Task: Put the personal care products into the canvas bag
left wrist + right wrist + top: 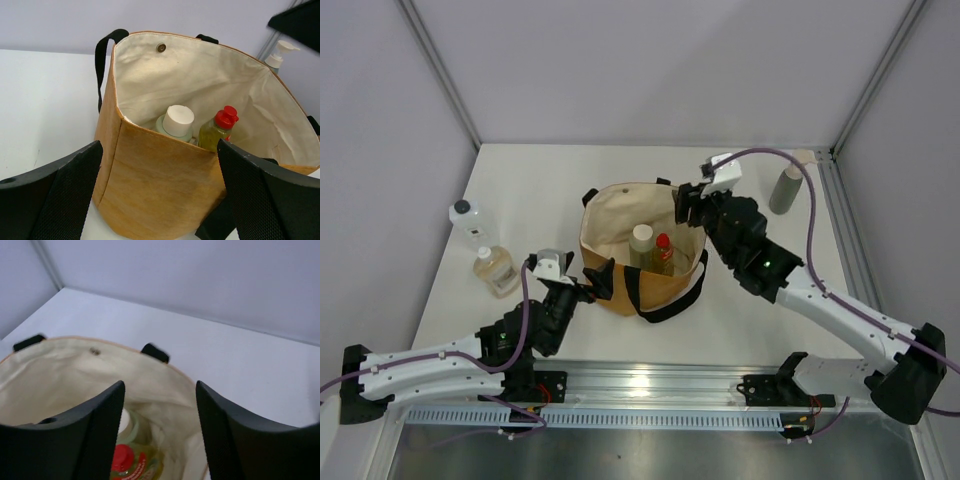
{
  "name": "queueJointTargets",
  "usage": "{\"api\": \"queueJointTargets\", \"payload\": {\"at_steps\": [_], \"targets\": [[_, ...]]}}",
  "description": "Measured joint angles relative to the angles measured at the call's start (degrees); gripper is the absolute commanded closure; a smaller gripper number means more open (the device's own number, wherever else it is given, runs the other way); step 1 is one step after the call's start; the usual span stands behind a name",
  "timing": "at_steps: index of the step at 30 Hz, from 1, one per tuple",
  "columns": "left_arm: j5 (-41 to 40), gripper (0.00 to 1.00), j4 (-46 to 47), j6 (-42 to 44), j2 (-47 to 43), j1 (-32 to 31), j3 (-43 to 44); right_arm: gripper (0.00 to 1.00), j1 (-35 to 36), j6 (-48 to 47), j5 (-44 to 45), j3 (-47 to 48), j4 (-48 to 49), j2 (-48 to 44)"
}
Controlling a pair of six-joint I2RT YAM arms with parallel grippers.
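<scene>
- The canvas bag (620, 215) stands upright and open-mouthed at the middle of the white table (540, 180), its cream lining showing.
- Two products are upright inside it, side by side: the grey-green bottle (641, 240) with a beige cap, and at its 3 o'clock the yellow bottle (663, 250) with a red cap.
- Two more stand on the table well out at the bag's 9 o'clock: the clear square bottle (466, 220) with a black cap, and the amber bottle (495, 270) with a white cap just at its 5 o'clock.
- A grey pump bottle (786, 190) stands apart at the bag's 2 o'clock.
- The left gripper (590, 280) is held at about rim height at the bag's 8 o'clock, facing its tan wall, jaws spread wide and empty.
- The right gripper (685, 205) hangs over the rim at the bag's 1 o'clock, jaws parted and holding nothing; its wrist view shows the red cap below between the fingers (95, 430).
</scene>
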Motion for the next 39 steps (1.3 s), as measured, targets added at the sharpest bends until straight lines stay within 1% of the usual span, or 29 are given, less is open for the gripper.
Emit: {"api": "queueJointTargets", "payload": {"at_steps": [3,4,6,8,11,14,17,20,25,29,33,36,39], "targets": [[0.0,0.01,0.0,0.0,0.0,0.0,0.0,0.24,-4.7,-0.1,2.1,3.5,-2.9,-2.2],[0.0,0.01,-0.1,0.0,-0.1,0.0,0.0,0.22,-7.0,0.0,2.7,4.7,-3.6,-3.2],[0.0,0.01,-0.5,-0.1,-0.7,0.0,0.0,0.15,-12.3,0.9,3.9,6.0,-4.4,-5.2],[0.2,0.01,-1.1,-0.5,-1.3,0.0,0.0,0.12,-18.2,2.5,5.3,6.1,-5.4,-7.4],[0.6,0.01,-1.4,-1.1,-2.9,0.0,0.0,0.01,-26.4,5.2,5.8,5.0,-5.7,-9.1],[0.8,0.01,-1.4,-1.6,-3.8,0.0,0.0,0.00,-33.4,7.8,5.4,3.5,-6.3,-8.4],[1.4,0.01,-1.8,-2.1,-3.8,0.0,0.0,0.01,-37.5,9.3,4.3,3.2,-7.5,-5.5],[1.6,0.01,-2.4,-2.6,-3.8,0.0,0.0,0.01,-40.2,9.7,1.0,2.0,-8.0,-2.6],[2.1,0.01,-2.8,-3.1,-3.8,0.0,0.0,0.01,-42.7,9.7,-3.5,0.5,-7.1,1.4],[3.2,0.01,-4.0,-5.2,-3.7,0.0,0.0,0.01,-43.3,8.2,-5.6,-3.1,-0.2,4.7],[7.3,0.01,-7.4,-10.3,-2.9,0.1,0.8,0.01,-43.9,5.5,-7.1,-4.3,5.4,12.9],[11.9,0.01,-10.8,-14.3,-1.4,0.1,3.1,0.01,-45.0,4.1,-7.2,-3.1,6.7,19.5],[15.4,0.01,-12.9,-16.3,-0.4,0.1,5.3,0.01,-45.7,2.6,-6.8,-2.8,9.0,23.6]]}}
